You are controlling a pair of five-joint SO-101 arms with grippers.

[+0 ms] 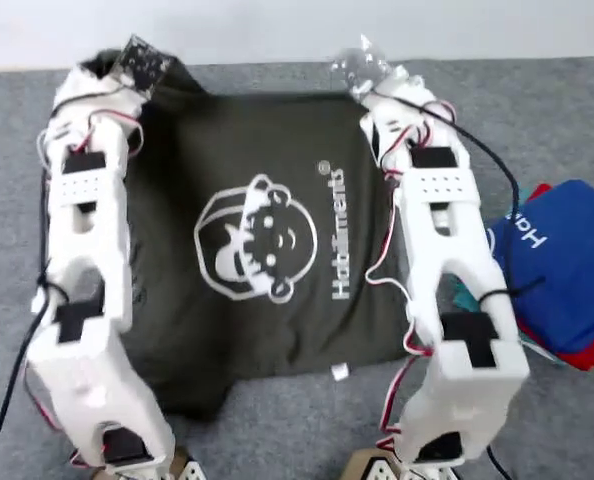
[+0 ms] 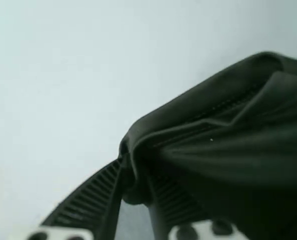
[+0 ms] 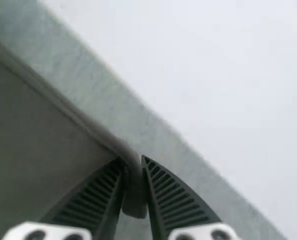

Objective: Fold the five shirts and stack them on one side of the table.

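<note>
Two grippers are at the far edge of one dark green shirt (image 1: 277,160), which lies spread face up on the grey counter (image 1: 547,110) between the two arms. Its white cartoon-face print (image 1: 255,240) sits near the middle of the cloth.

The left gripper (image 1: 137,62) is at the shirt's far left corner. In the left wrist view the left gripper (image 2: 133,172) is clamped on a bunched fold of the shirt (image 2: 228,150). The ribbed fingers (image 2: 96,192) press against the fold from both sides, with no gap visible beyond the cloth itself. The fabric rises out of the grip and drapes away in thick creases against a pale wall behind.

The right gripper (image 1: 362,65) is at the shirt's far right corner. In the right wrist view the right gripper (image 3: 133,170) is pinched nearly together on a thin hemmed edge of the shirt (image 3: 38,160). The hem runs as a raised ridge straight into the narrow slot between the black ribbed fingers (image 3: 173,197), and the cloth hangs taut on one side of it.

The near edge of the shirt lies flat on the counter between the arm bases, with a small white tag (image 1: 339,372) at the hem. Beside the right arm, at the counter's right side, sits a stack of folded shirts (image 1: 567,300), apart from the spread shirt: a blue shirt (image 1: 562,250) on top and a red shirt (image 1: 589,352) showing beneath it.
</note>
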